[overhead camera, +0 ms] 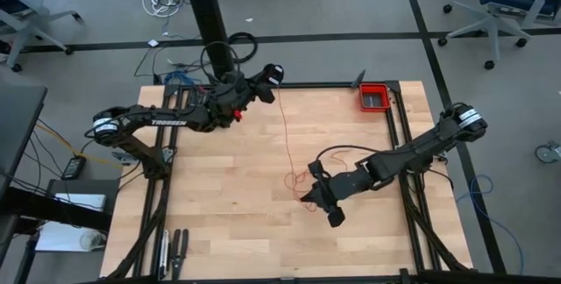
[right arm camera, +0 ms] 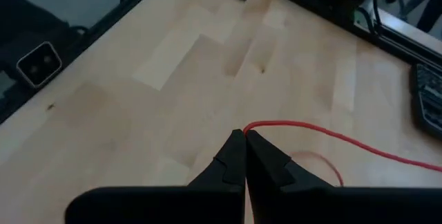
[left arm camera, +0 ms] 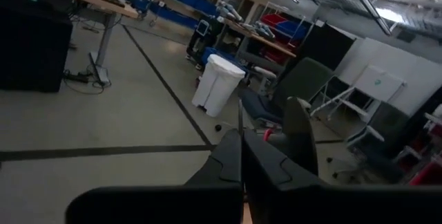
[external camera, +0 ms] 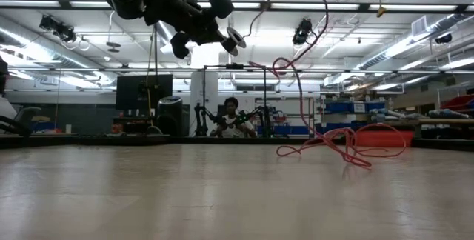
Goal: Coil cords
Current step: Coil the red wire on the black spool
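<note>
One cord between right jaws

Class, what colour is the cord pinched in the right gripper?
Bright red cord; right wrist view shows it best.

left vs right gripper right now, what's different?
The left gripper is raised at the table's far edge, aimed out at the room; the right gripper is held well above the wood near the table's middle. The right pinches the red cord at its tips; the left's hold isn't clear, though the cord runs up toward it. Both have fingers shut.
</note>
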